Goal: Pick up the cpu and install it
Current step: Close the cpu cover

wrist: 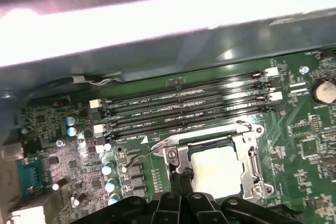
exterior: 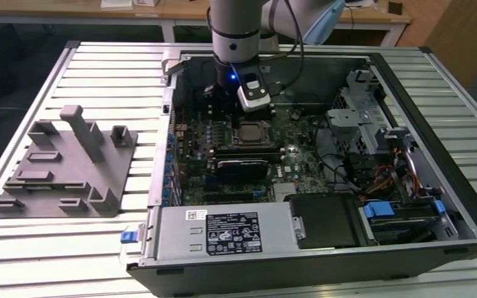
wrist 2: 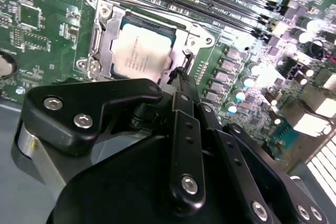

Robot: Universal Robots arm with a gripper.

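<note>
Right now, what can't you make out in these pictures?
- Second wrist view: the gripper hides part of one edge of the cpu.
- First wrist view: one edge of the cpu lies behind the gripper.
- Exterior view: the cpu is too small to tell whether it sits flat; the arm hides part of the motherboard.

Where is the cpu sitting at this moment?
In both wrist views the cpu lies flat in the socket frame on the motherboard, beside the memory slots, with the gripper close by its edge.

Pale matt metal-topped cpu point(wrist 2: 140, 51)
</note>
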